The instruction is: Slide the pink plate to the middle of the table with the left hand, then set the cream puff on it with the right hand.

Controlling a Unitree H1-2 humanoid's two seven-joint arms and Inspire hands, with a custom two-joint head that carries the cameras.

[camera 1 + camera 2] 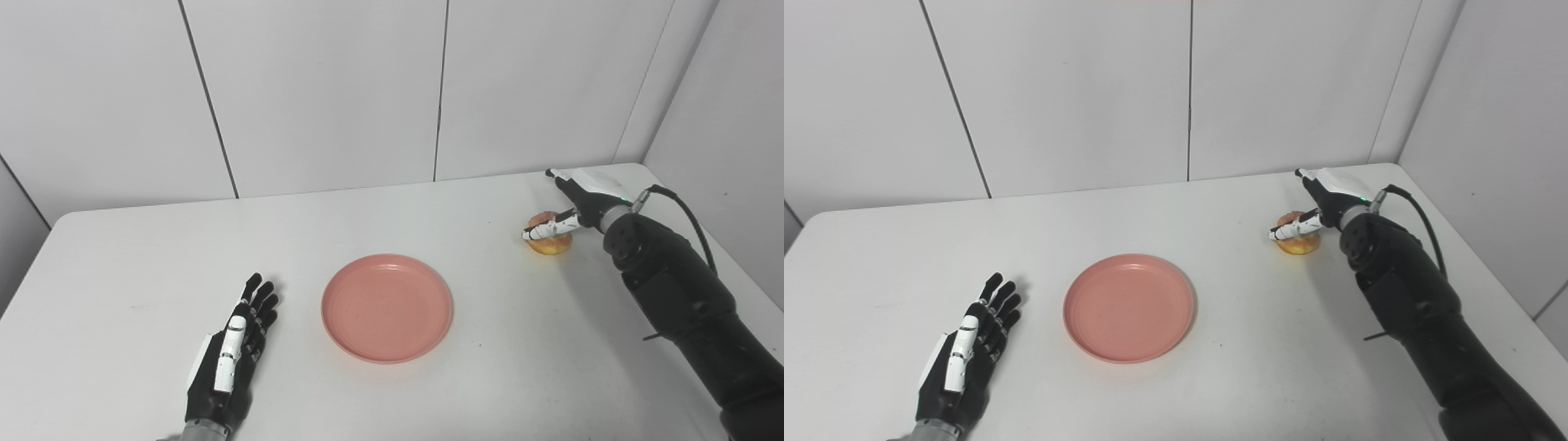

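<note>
The pink plate (387,308) lies flat near the middle of the white table (122,257), with nothing on it. My left hand (236,349) is held on edge to the plate's left, open, a short gap away from the rim. The cream puff (551,245), golden with a pinkish top, sits on the table at the far right. My right hand (582,202) is at the puff, its thumb lying across the puff's front and its fingers stretched out behind and above it. The puff still rests on the table; the hand looks open around it.
The table's right edge and the side wall (723,122) lie close to my right arm (680,300). A black cable (692,220) loops off the right wrist. A panelled wall stands behind the table's far edge.
</note>
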